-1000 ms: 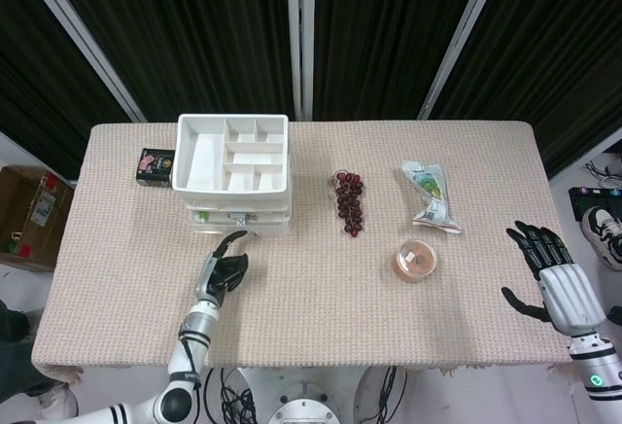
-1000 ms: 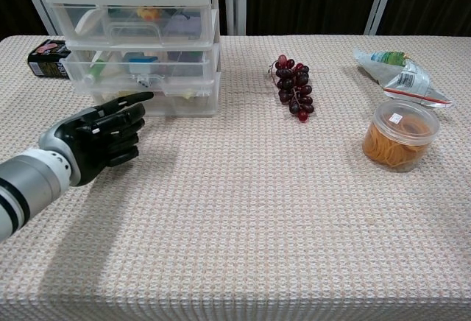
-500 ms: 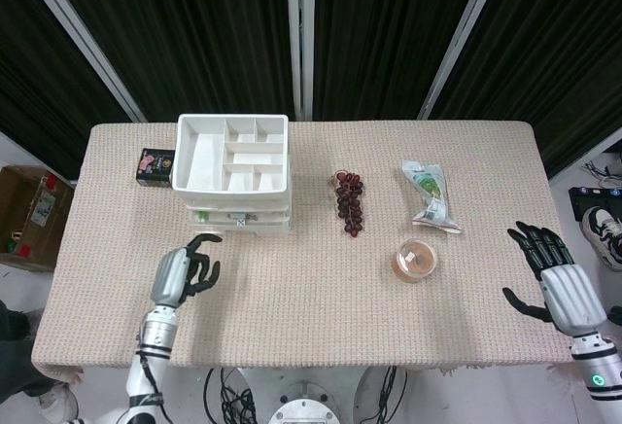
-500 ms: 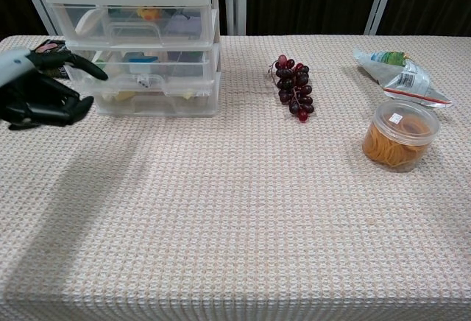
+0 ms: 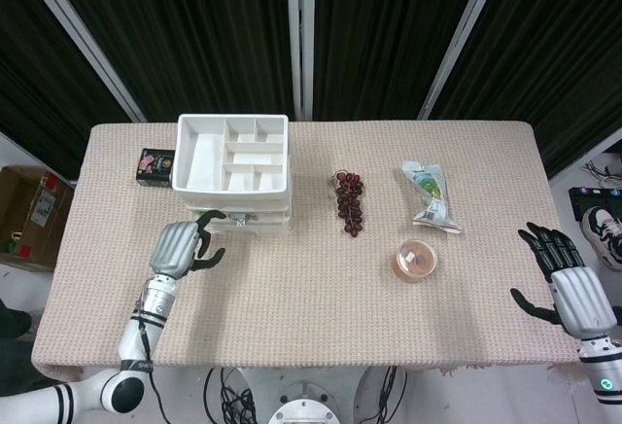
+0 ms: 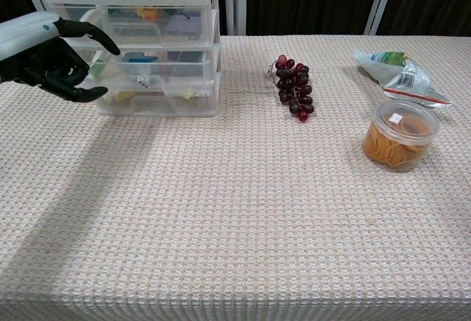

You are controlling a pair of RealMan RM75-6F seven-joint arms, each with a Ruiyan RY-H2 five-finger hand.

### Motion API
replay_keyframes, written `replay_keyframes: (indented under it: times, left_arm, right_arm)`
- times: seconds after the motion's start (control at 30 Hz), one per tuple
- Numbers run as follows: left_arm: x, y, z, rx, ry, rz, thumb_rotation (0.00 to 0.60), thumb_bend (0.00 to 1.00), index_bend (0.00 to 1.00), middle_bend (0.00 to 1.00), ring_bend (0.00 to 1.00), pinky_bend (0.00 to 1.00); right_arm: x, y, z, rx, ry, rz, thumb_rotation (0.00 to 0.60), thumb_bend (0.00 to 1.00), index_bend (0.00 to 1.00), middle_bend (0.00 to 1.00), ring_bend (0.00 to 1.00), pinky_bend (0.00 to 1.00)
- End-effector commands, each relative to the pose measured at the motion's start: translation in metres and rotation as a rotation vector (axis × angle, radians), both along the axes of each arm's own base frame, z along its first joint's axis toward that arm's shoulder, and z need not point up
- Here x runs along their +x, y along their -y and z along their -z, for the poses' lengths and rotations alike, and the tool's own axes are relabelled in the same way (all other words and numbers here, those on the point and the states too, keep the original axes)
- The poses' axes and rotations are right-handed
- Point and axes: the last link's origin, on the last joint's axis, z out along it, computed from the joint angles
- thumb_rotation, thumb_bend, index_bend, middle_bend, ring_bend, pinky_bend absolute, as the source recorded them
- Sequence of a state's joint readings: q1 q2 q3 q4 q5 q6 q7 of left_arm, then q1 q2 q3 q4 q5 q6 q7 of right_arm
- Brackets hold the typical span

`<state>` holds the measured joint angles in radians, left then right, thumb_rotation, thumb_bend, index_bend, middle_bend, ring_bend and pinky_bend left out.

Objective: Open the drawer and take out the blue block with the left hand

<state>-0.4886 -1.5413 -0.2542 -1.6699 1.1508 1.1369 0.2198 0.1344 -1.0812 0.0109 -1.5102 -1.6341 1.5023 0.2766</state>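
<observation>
Left hand (image 6: pixel 51 56) now nearer the drawer (image 6: pixel 151 62), fingers loosely curled, seemingly empty

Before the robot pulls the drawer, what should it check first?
1. Left hand empty: ok, it holds nothing.
2. Left hand at the drawers: ok, fingers reach toward the front.
3. Fingers on a handle: cannot tell.
4. Drawers closed: no, the middle one is partly pulled out.
5. Blue block found: ok, something blue shows in the middle drawer.
6. Right hand out of the way: ok, at the right table edge.
</observation>
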Motion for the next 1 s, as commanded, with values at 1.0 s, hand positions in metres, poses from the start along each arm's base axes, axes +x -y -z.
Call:
replay_keyframes:
  times: [1.0]
  left_arm:
    - [0.006,0.043,-0.011,-0.186,0.024,0.048,0.600,0.27,0.40,0.86,0.94,1.00]
  right_arm:
    - [0.001,0.001,0.003,0.009,-0.004,0.005,0.600,0.20,0.00,0.02,0.00,0.00]
